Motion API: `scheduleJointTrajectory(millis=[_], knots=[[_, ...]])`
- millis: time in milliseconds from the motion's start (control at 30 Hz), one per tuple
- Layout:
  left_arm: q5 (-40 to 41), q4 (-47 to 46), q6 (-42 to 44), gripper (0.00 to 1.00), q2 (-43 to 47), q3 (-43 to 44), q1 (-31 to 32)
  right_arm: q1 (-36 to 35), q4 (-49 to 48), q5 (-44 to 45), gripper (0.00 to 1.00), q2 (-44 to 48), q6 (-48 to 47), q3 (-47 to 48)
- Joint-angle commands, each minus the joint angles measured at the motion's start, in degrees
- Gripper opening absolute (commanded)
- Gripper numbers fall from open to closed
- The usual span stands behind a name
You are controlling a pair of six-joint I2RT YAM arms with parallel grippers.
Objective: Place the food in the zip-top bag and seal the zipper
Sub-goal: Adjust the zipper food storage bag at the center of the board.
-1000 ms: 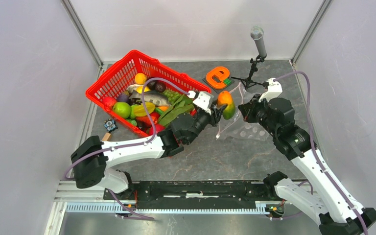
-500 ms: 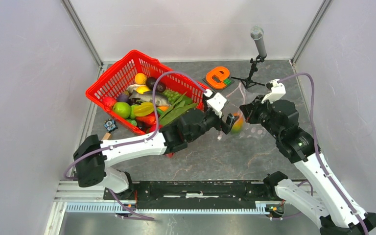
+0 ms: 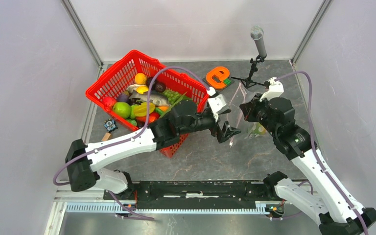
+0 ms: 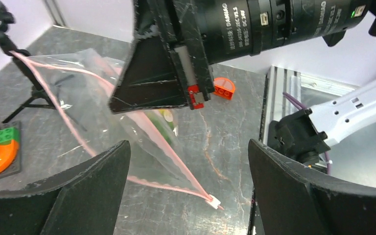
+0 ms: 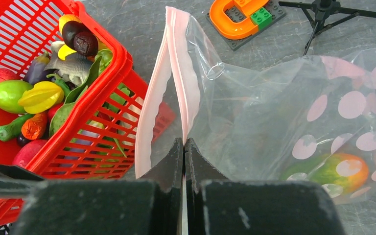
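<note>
The clear dotted zip-top bag [image 3: 242, 98] hangs in front of my right gripper [image 3: 245, 110], which is shut on one lip of its mouth [image 5: 184, 144]. The pink zipper [image 5: 178, 58] gapes, its two strips apart [image 4: 166, 147]. An orange-and-green toy fruit [image 5: 340, 171] lies inside the bag near its bottom [image 3: 258, 129]. My left gripper [image 3: 227, 132] hovers open and empty just outside the bag's mouth [image 4: 188, 147]. The rest of the food [image 3: 142, 105], including green leafy pieces, sits in the red basket [image 3: 112, 73].
An orange letter on a brick plate [image 3: 218, 76] and a microphone on a tripod [image 3: 258, 41] stand behind the bag. A small toy [image 3: 109, 125] lies left of the basket. A small orange brick [image 4: 223, 88] lies on the table. Walls close in on three sides.
My left gripper carried the orange-and-green fruit to the bag's mouth, opened and let it go. The fruit now lies inside the bag. The right gripper kept its hold.
</note>
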State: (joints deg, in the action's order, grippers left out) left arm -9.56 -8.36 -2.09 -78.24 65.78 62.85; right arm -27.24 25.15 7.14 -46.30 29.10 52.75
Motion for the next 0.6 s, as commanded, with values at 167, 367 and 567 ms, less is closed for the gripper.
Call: scheduleJointTrajectory(millis=[167, 367, 567], knots=[[-1.78, 2.74, 2.0, 0.92, -7.08, 5.43, 0.64, 0.09, -2.75, 1.3, 0.0, -0.45, 1.23, 4.37], [4.21, 2.37, 4.02, 0.88, -10.14, 5.32, 1.31, 0.05, -2.89, 1.8, 0.0, 0.08, 1.75, 4.55], [8.07, 4.1, 5.04, 0.64, -10.67, 4.9, 1.57, 0.09, -2.76, 2.57, 0.0, 0.34, 1.44, 4.27]])
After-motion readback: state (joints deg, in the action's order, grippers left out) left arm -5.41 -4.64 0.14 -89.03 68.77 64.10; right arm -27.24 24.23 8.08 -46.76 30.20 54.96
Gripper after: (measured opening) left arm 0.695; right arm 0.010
